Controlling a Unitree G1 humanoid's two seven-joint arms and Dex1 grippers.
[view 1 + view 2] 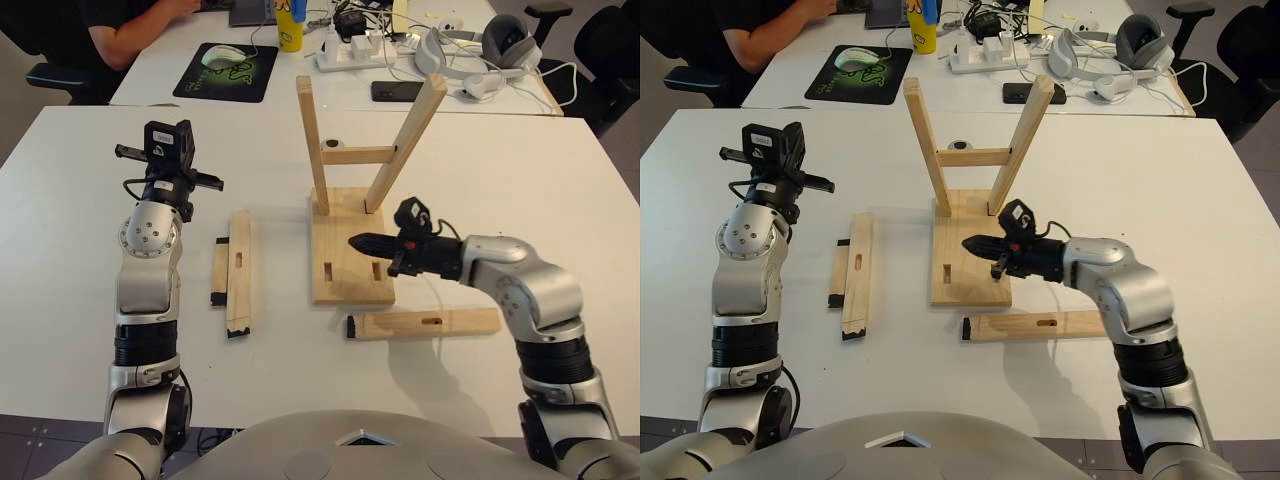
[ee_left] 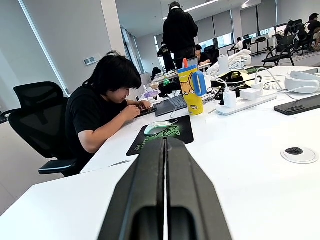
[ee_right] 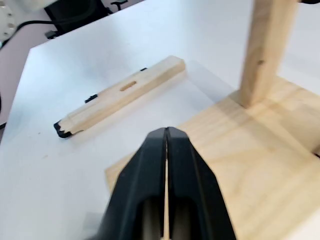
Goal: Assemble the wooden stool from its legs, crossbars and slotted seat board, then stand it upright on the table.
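Seat board [image 1: 345,270] lies flat at frame centre, with two legs [image 1: 312,140] and a crossbar [image 1: 357,155] standing in it. Right end effector [image 1: 358,241], closed and empty, hovers over its free slots. Left end effector [image 2: 165,142], closed and empty, sits upper left. Risk: sideways contact could topple the legs

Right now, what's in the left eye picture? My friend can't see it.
Two legs joined by a crossbar stand in the seat board on a table. The shut right gripper hovers over the board. Three loose pieces lie flat, two left of it, one in front.
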